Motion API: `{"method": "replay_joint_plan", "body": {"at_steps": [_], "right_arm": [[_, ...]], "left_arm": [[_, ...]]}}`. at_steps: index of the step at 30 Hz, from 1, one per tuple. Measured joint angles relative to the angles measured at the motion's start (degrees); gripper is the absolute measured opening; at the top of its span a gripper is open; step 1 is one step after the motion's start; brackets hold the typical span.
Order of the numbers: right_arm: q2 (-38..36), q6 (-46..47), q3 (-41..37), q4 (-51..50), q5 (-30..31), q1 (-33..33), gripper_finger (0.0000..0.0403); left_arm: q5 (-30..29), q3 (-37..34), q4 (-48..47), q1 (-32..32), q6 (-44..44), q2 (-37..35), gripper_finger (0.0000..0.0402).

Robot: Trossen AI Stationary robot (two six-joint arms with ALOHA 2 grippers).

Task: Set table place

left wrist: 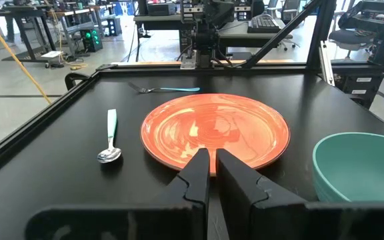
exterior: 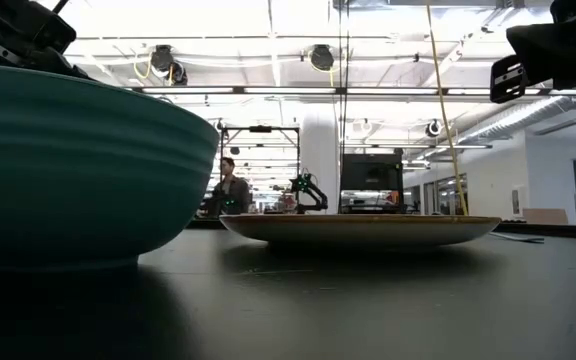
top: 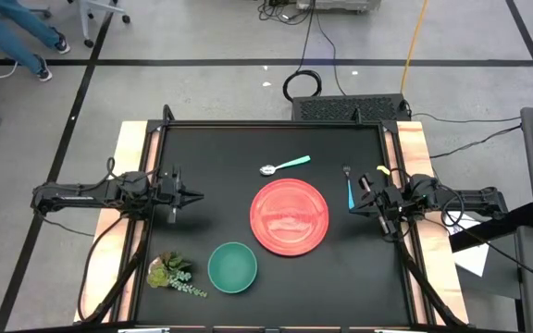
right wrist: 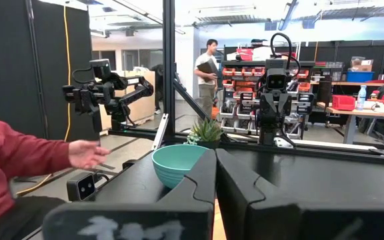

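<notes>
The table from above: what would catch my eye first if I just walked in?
Most likely the round red plate, bright against the middle of the black table. Next, the teal-green bowl near the front edge, with a leafy plant sprig beside it. Two dark arms reach in from either side, the left end effector and the right end effector both pointing toward the plate.

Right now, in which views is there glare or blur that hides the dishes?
Left wrist view: ceiling lights glare across the red plate. Low view: the teal bowl looms close and soft, and bright ceiling lights wash out the background. High view: even light, with only a faint sheen on the plate.
</notes>
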Motion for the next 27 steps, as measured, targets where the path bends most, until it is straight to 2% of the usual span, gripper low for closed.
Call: {"method": "replay_joint_plan", "body": {"at_steps": [17, 27], "right_arm": [[-0.01, 0.0, 0.01, -0.02, 0.0, 0.01, 0.0], [0.0, 0.0, 0.01, -0.01, 0.0, -0.01, 0.0]], "left_arm": [[0.0, 0.0, 0.01, -0.01, 0.01, 0.01, 0.0033], [0.0, 0.0, 4.8, -0.01, -0.39, 0.01, 0.0033]]}}
